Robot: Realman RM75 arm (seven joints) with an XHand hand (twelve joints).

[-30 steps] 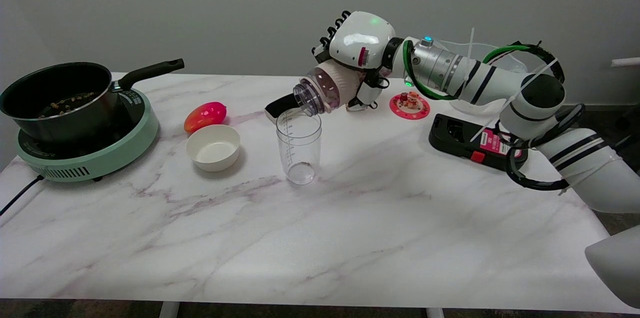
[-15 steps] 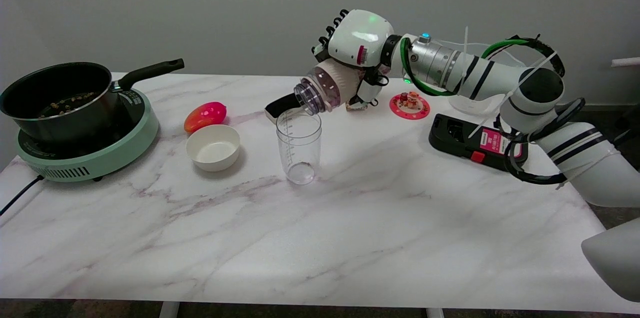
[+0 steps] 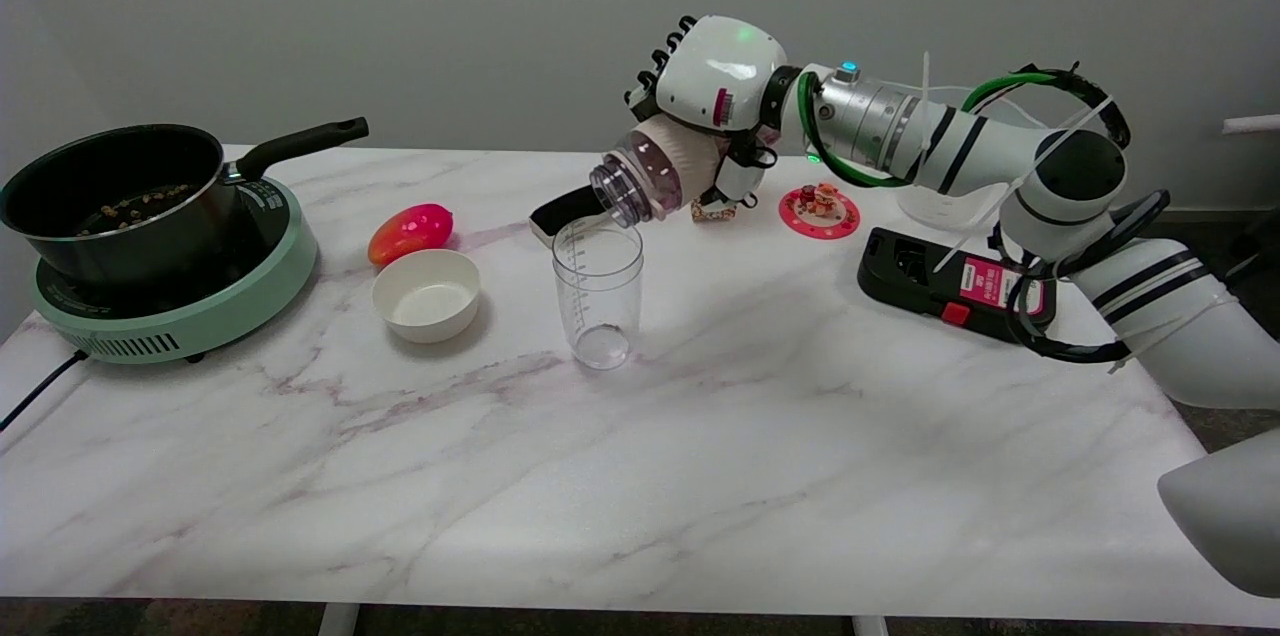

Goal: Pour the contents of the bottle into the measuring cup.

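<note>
right hand (image 3: pixel 715 86) wrapped around the bottle (image 3: pixel 655 174), gripping its ribbed pinkish body from above and behind. over the last second, kept at much the same height and drawn slightly to the right, wrist and forearm rising a little; tilt much the same, mouth about as high as before. measuring cup (image 3: pixel 598 293) unmoved, upright on the marble table (image 3: pixel 640 476), near the middle.

meaning for the task: pour pose kept, but nothing visibly running out; cup looks clear and empty at the bottom, though a thin stream or clear liquid would be hard to make out. judged as either the tail end of a pour from a bottle with little in it, or a small correction of position before tipping further. too early to call the task done.

bottle's long axis lying close to horizontal, running from upper right, in the palm, down to lower left. open clear neck pointing left, slightly down and toward the near side, its lip just above the cup's far-right rim and seemingly apart from it. base hidden inside the hand.

elsewhere: white bowl (image 3: pixel 426 295) left of the cup, red-orange fruit (image 3: pixel 410 232) beyond it, black saucepan (image 3: pixel 115 196) on a green hot plate (image 3: pixel 180 301) at far left, black device (image 3: pixel 945 291) at right.
</note>
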